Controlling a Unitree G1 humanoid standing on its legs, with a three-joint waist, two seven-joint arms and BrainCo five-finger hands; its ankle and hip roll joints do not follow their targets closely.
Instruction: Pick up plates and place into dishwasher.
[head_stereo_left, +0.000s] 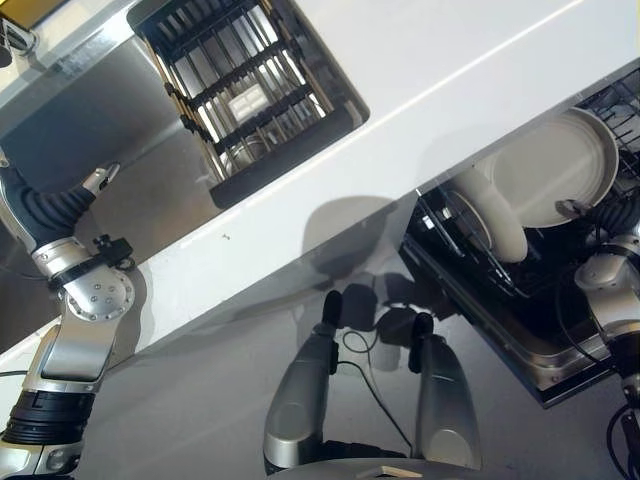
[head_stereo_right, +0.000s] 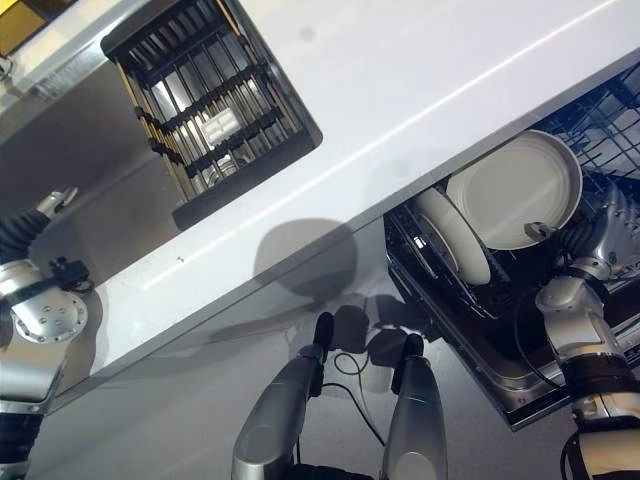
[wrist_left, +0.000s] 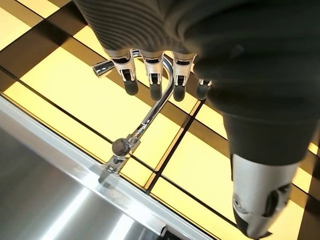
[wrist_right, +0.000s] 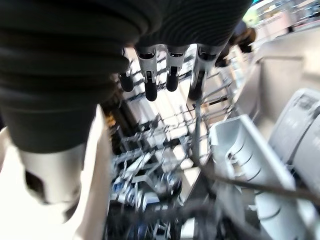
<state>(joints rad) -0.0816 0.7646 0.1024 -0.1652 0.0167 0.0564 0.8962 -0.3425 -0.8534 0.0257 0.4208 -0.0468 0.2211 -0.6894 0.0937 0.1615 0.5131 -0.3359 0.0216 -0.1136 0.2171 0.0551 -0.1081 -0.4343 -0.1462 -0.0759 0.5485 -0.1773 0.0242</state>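
Left hand (wrist_left: 165, 75): fingers straight and relaxed, holding nothing, hovering over the sink basin, short of the tap (head_stereo_left: 110, 150), at 9 o'clock in the eye views. At 11 o'clock a dark rack (head_stereo_left: 245, 85) sits in the white bench (head_stereo_left: 420, 110). At 3 o'clock the dishwasher (head_stereo_left: 500, 310) stands open with two plates (head_stereo_left: 555, 170) upright in its basket (head_stereo_right: 610, 120), the larger leaning at the back, the smaller (head_stereo_right: 455, 235) just in front.

Right hand (wrist_right: 165, 75): fingers extended, nothing held, over the basket wires, just beside the large plate's lower rim at its 5 o'clock. Whether it touches the rim cannot be told.

Procedure, as judged: confirm the plate sits between tines and stands unaided. Withdraw straight back, clear of the rim, to avoid tipping either plate.
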